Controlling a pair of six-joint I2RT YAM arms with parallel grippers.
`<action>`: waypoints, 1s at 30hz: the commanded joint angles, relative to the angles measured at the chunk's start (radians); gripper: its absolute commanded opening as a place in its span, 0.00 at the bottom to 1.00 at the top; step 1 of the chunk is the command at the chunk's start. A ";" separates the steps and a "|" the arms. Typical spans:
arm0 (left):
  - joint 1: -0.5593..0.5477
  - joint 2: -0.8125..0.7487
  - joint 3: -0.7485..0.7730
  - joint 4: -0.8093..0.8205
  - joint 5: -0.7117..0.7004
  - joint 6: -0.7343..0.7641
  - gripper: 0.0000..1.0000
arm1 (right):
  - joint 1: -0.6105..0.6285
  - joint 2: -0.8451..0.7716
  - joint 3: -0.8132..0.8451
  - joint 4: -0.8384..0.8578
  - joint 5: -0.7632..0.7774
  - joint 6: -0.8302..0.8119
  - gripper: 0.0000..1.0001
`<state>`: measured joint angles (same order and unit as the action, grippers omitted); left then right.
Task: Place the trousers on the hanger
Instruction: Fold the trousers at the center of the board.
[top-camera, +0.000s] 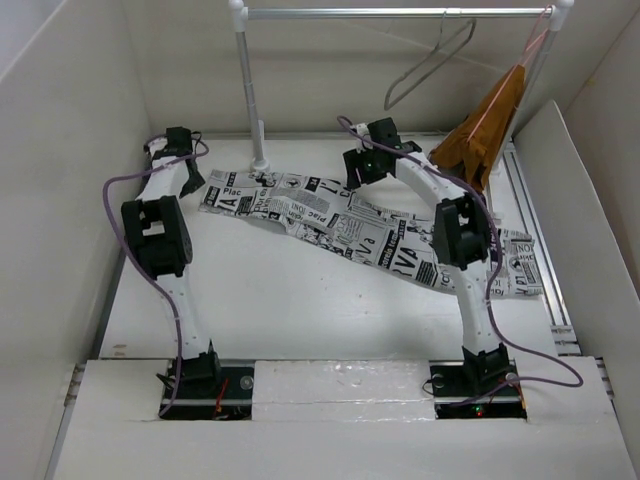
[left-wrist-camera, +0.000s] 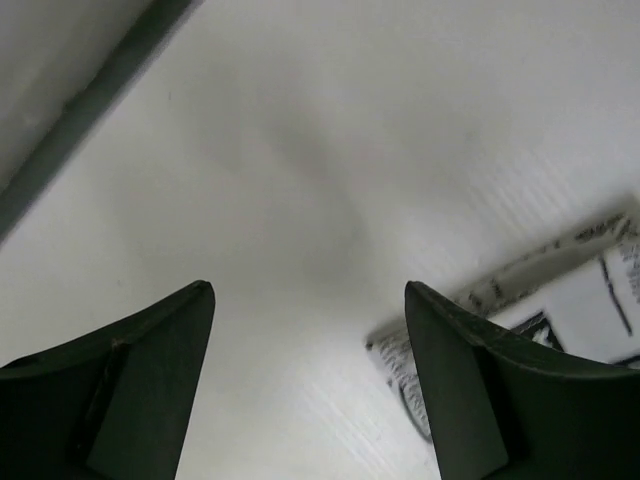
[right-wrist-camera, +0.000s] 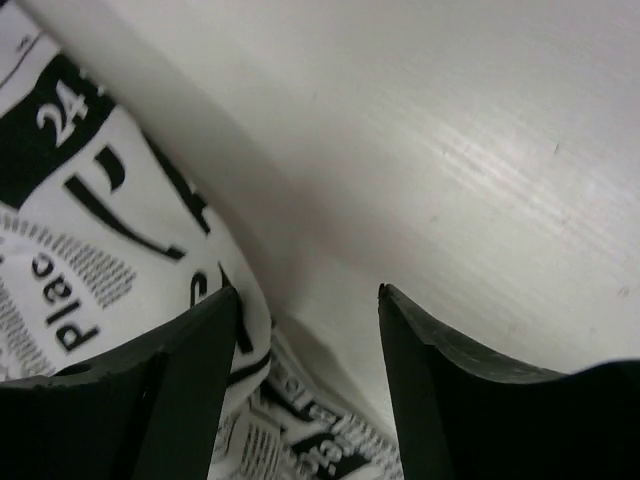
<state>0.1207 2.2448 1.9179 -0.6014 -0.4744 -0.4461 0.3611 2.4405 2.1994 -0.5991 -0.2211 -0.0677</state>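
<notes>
The trousers (top-camera: 350, 225), white with black newspaper print, lie flat across the table from back left to right. The grey wire hanger (top-camera: 428, 66) hangs on the rail at the back. My left gripper (top-camera: 195, 182) is open and empty, low at the trousers' left end; that end (left-wrist-camera: 590, 280) shows just beside its right finger (left-wrist-camera: 450, 380). My right gripper (top-camera: 358, 180) is open and empty over the trousers' far edge (right-wrist-camera: 110, 200); its left finger (right-wrist-camera: 190, 380) is over the cloth and its right finger (right-wrist-camera: 430, 380) over bare table.
A white rail (top-camera: 400, 13) on a post (top-camera: 250, 90) spans the back. A pinkish-orange hanger with orange-brown cloth (top-camera: 485, 125) hangs at its right end. White walls close in on both sides. A metal track (top-camera: 535, 230) runs along the right.
</notes>
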 joint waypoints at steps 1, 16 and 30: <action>0.005 -0.249 -0.273 0.155 0.160 -0.060 0.72 | 0.012 -0.168 -0.078 0.041 -0.046 0.031 0.64; 0.019 -0.076 -0.266 0.207 0.399 -0.158 0.47 | 0.047 -0.656 -0.699 0.147 -0.038 0.065 0.39; 0.229 -0.346 -0.565 0.155 0.186 -0.157 0.00 | -0.356 -1.002 -1.129 0.119 0.063 0.152 0.58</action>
<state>0.2993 1.9720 1.3911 -0.4110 -0.2073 -0.6044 0.0517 1.4624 1.0889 -0.4953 -0.1818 0.0708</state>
